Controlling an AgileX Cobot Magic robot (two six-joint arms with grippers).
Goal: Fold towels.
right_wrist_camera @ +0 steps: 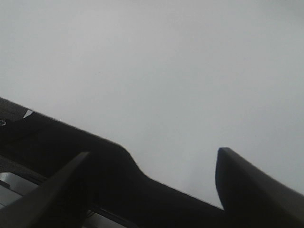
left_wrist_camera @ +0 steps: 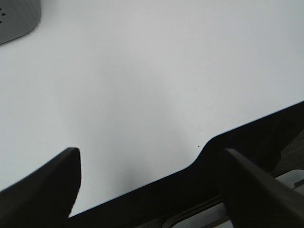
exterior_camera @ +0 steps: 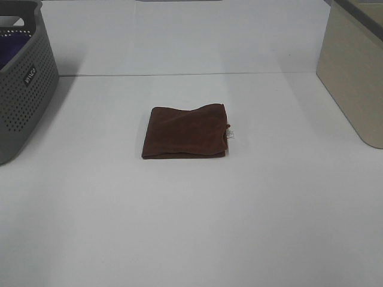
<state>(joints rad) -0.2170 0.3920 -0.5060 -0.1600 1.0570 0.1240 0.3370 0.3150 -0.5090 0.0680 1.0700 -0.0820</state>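
The towel (exterior_camera: 185,131) is lying folded into a compact rectangle on the white worktop (exterior_camera: 191,227), well apart from the grey perforated basket (exterior_camera: 24,89), on the side of the basket that faces the beige box (exterior_camera: 356,78). Its small white tag (exterior_camera: 231,135) is showing at the edge turned away from the basket. The far edge of the top layer is rising in a slight wave, so I am judging that the layers are sitting loosely.

Handling, as I am judging it: the cloth is light, soft and limp, with no stiffness of its own. It is not fragile. The nap should be giving good friction, but a pinch at one layer risks peeling the stack open. I am therefore choosing a corner or a folded edge and taking all layers at once, pressing down to the worktop before closing.

Pose: neither arm is appearing in the high view. My left jaws (left_wrist_camera: 152,185) are standing wide apart and holding nothing, hanging over bare worktop at its near edge, with a corner of the basket just visible. My right jaws (right_wrist_camera: 152,185) are likewise spread wide and empty, over bare worktop at that same edge. Neither wrist view is showing the towel.
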